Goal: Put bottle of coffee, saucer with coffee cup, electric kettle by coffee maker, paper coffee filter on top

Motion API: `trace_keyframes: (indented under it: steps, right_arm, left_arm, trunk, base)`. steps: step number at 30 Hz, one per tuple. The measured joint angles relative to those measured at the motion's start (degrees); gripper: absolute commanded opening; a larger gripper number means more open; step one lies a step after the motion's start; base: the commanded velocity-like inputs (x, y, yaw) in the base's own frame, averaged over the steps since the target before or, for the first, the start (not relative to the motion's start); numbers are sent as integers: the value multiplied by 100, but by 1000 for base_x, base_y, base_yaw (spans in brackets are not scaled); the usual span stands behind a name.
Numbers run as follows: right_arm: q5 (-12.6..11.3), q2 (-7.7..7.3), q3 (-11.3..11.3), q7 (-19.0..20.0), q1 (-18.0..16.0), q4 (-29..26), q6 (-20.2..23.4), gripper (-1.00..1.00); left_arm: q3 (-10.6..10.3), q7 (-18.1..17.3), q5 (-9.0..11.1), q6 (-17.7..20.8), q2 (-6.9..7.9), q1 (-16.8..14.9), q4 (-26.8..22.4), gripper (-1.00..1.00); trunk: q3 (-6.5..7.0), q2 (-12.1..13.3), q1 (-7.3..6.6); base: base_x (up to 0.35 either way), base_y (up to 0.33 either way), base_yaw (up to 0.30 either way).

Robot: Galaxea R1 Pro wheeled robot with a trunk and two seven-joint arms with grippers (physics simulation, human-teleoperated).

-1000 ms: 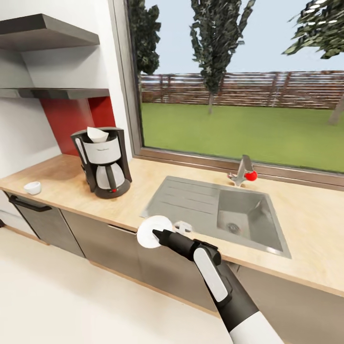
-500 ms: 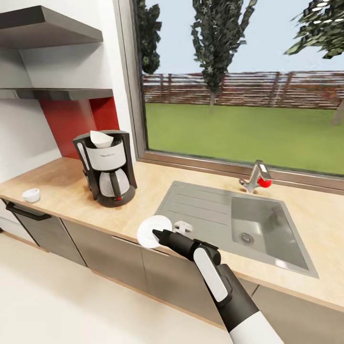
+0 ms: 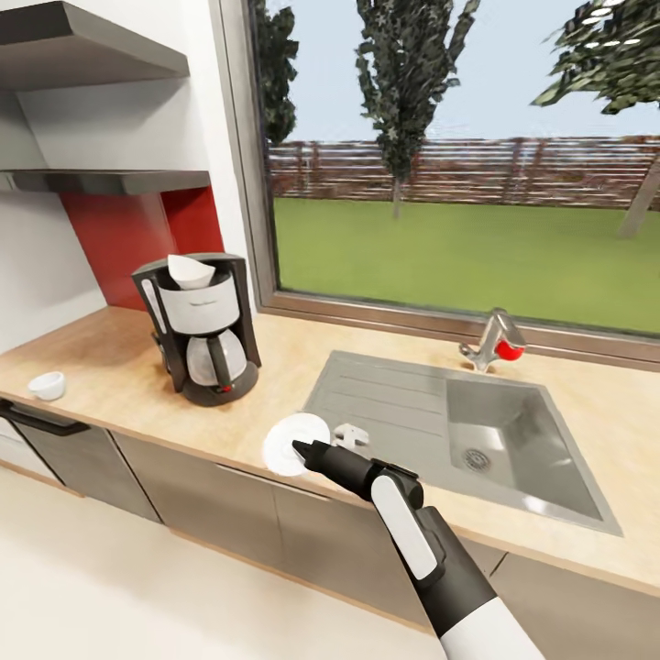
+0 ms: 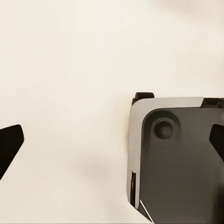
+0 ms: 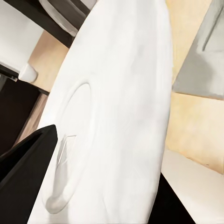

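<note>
The saucer (image 3: pixel 295 445) is pinched at its rim by the right gripper (image 3: pixel 307 451), held on edge over the countertop's (image 3: pixel 293 362) front lip, beside the sink (image 3: pixel 458 426). The coffee maker (image 3: pixel 197 325) stands further left with the filter (image 3: pixel 188 269) on top. The cup (image 3: pixel 46 385) sits near the counter's left end. The left gripper's (image 4: pixel 112 149) fingers (image 4: pixel 9 144) are spread wide above the pale floor (image 4: pixel 70 70).
</note>
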Motion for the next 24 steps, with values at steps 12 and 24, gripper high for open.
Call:
trace_keyframes:
  steps: [12,24]
  right_arm:
    - [-1,0,0,0,0,0,0,-100]
    - [10,1,-1,-11,0,34,0,-100]
  left_arm:
    - [9,6,6,0,-1,0,0,100]
    - [6,57,0,-5,-2,-1,25,100]
  trunk:
    - [0,0,0]
    - [0,0,1]
  base:
    - [105,319,-3]
    - [118,205,-107]
